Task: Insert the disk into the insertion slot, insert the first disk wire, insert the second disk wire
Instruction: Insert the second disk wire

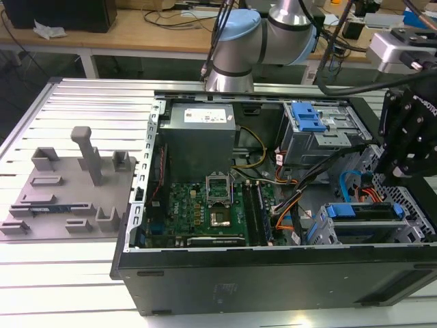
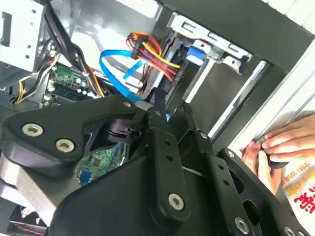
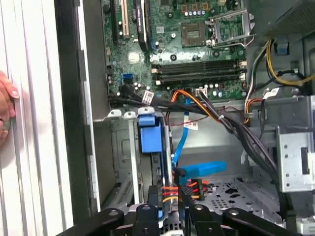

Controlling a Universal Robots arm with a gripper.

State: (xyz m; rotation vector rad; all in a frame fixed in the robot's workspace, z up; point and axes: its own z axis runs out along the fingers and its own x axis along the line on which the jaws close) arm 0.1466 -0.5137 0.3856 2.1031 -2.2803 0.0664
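Your gripper hangs over disk, seated in insertion slot at computer case corner. Wire bundle near it. How far open, you cannot tell.

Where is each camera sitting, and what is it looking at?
Exterior view: off the arm, looking down into the open computer case; the robot arm shows beyond it.
First wrist view: on the arm near its wrist, looking past the gripper at the motherboard.
Second wrist view: also near the wrist, looking over the gripper toward the coloured wires.
Shared: both wrist views show the gripper, the blue cable and a person's hand outside the case.
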